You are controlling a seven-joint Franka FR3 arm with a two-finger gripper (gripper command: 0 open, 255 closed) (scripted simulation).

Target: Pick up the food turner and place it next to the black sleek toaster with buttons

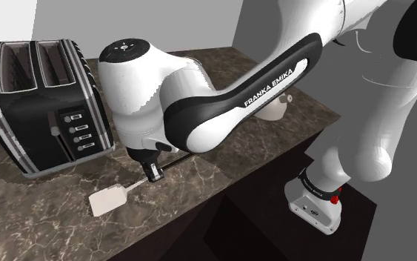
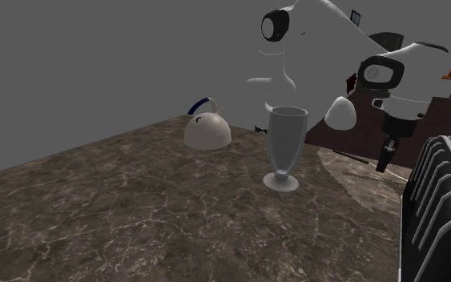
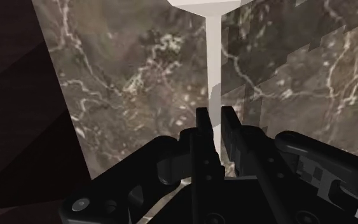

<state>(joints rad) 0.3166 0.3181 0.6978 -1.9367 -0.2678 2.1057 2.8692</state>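
Note:
The food turner has a white flat blade (image 1: pixel 110 199) and a thin shaft, and it sits low over the dark marble counter (image 1: pixel 36 215) near its front edge. My gripper (image 1: pixel 152 172) points down at the shaft, just behind the blade. In the wrist view the two fingers (image 3: pixel 202 127) clasp the white shaft (image 3: pixel 214 57) between them, so the gripper (image 3: pixel 215 113) is shut on it. The black toaster (image 1: pixel 44 104), with silver trim and a column of buttons, stands a short way off toward the shoulder view's left. From the second exterior view the gripper (image 2: pixel 385 160) hangs beside the toaster (image 2: pixel 440 208).
A tall clear glass (image 2: pixel 286 148) and a white domed kettle-like vessel (image 2: pixel 207 130) stand on the counter (image 2: pixel 135 200) beyond the gripper. The counter's front edge drops to a dark floor just past the blade. My own arm (image 1: pixel 221 104) arches over the counter's middle.

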